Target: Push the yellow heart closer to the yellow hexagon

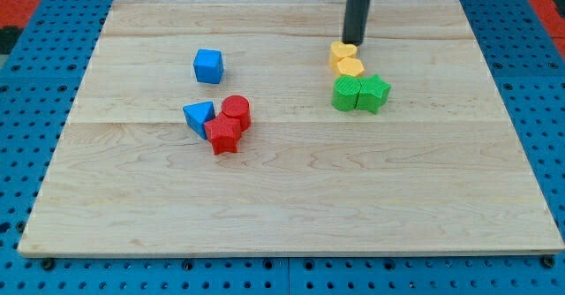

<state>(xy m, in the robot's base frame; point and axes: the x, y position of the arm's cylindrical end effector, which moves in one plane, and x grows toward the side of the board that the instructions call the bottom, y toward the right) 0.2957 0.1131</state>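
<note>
Camera view — tool (356,43) touching yellow heart (342,53).

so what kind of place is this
Probably a robotics lab bench: a wooden board on a blue pegboard, small printed blocks like the yellow heart, and my tip touching it.

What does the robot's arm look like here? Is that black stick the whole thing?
Only the rod shows: a straight, smooth, dark cylinder, near black, coming down from the view's top edge. No cables, markings or fingers are visible on it. My tip is its plain blunt lower end, right by the yellow heart, with the yellow hexagon just below. The rest of the arm is out of view.
</note>
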